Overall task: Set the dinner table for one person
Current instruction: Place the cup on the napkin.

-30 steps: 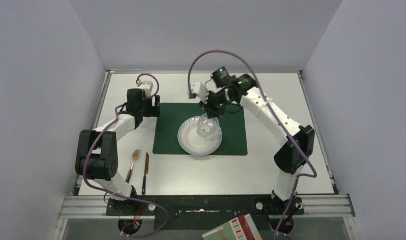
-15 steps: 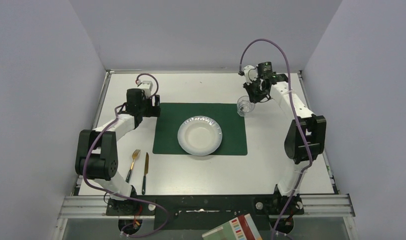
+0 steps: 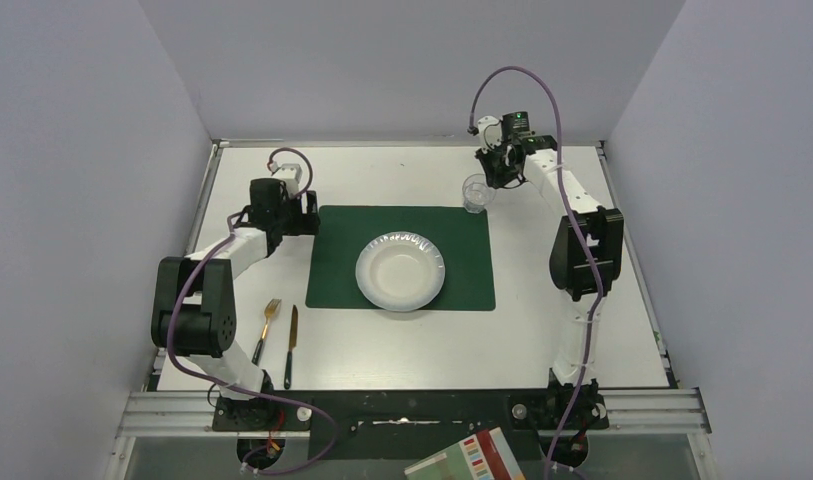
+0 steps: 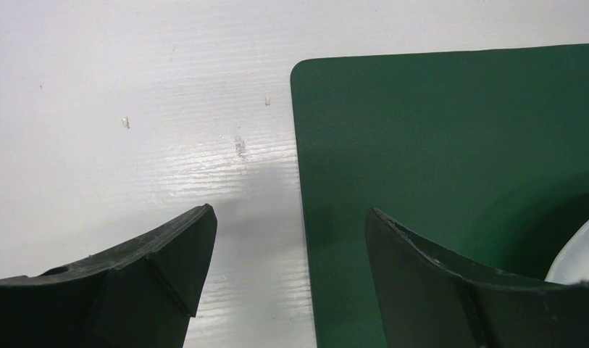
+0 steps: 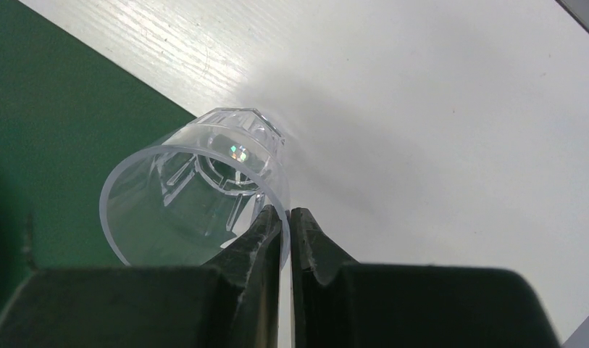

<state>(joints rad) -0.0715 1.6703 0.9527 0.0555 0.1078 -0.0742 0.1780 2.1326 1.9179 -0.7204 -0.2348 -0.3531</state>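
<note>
- The dinner table (image 3: 542,330), a large flat white rectangular top with a thin metal rim, fills the floor of the scene. A broad band of white top shows between its near edge and the mat.
- Near left, a fork with a gold head and dark handle (image 3: 266,328) and a slim dark-handled knife (image 3: 291,345) lie side by side. They are close but apart, with the fork on the left, and both lie off the mat, just beside its near left corner.
- At the centre lies a dark green rectangular placemat (image 3: 332,260) with rounded corners, its edges square to the table's. White top shows on every side of it, and the widest stretch is on the right.
- A round white paper plate (image 3: 400,272) sits on the mat, nearer its near edge, with green showing left and right of it.
- The left gripper (image 4: 287,214) hangs over the mat's left edge near the far left corner. Its jaws are spread wide with nothing between them.
- At the far right, a clear plastic cup (image 3: 475,193) is at the mat's far right corner. Whether it rests on the surface cannot be told.
- The right gripper (image 5: 286,214) pinches the cup's rim wall, one finger inside and one outside, with a strip of white top between it and the far rim.
</note>
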